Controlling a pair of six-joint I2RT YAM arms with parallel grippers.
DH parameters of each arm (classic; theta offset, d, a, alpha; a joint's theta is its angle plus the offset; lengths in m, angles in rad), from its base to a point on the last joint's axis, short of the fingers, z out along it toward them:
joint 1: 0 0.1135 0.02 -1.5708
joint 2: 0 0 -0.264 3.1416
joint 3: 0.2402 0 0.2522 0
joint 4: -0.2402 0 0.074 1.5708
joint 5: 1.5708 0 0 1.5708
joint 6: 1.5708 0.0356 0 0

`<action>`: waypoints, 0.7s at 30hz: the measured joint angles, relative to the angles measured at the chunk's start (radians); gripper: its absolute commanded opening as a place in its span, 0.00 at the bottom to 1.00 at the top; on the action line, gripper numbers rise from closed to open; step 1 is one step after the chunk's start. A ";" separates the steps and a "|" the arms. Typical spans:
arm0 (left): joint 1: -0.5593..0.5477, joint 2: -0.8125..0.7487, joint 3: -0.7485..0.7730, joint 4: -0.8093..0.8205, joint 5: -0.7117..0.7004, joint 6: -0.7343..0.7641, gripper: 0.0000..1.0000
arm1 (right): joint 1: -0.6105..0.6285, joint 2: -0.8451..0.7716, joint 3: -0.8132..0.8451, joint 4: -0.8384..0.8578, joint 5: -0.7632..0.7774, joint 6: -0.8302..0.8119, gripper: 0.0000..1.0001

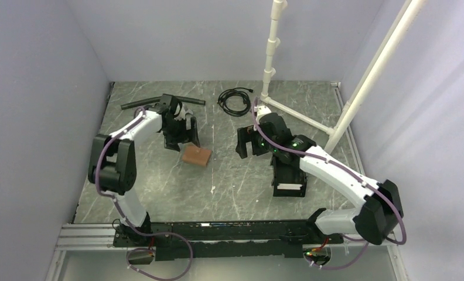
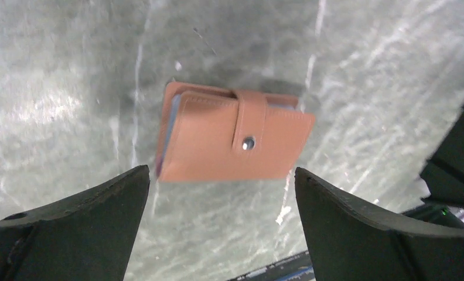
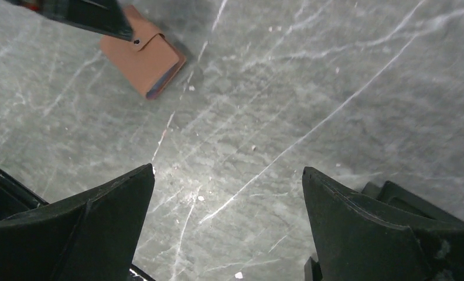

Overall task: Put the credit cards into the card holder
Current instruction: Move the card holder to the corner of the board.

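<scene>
A tan leather snap wallet (image 1: pixel 197 156) lies shut on the marbled table, left of centre. Thin bluish edges show in its side slit (image 2: pixel 166 140); I cannot tell whether they are credit cards. My left gripper (image 1: pixel 183 142) hovers open just behind the wallet (image 2: pixel 235 140), nothing between its fingers (image 2: pixel 221 172). A black tray sits right of centre, half hidden under my right arm, with a whitish strip inside it. My right gripper (image 1: pixel 243 146) is open over bare table (image 3: pixel 228 170), to the right of the wallet (image 3: pixel 142 58).
A coiled black cable (image 1: pixel 234 100) and a thin black rod (image 1: pixel 159 102) lie at the back of the table. A white pipe frame (image 1: pixel 288 111) stands at the back right. Grey walls close in the table on three sides.
</scene>
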 measured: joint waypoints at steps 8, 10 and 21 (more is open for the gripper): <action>0.040 -0.332 -0.075 -0.010 -0.058 -0.075 0.49 | 0.106 0.210 0.005 0.076 0.054 0.031 0.71; 0.061 -0.391 -0.152 0.030 -0.030 -0.112 0.39 | 0.147 0.291 0.037 0.108 0.036 -0.027 0.70; 0.074 -0.313 -0.436 0.320 0.176 -0.324 0.10 | 0.132 0.674 0.209 0.395 -0.200 -0.407 0.62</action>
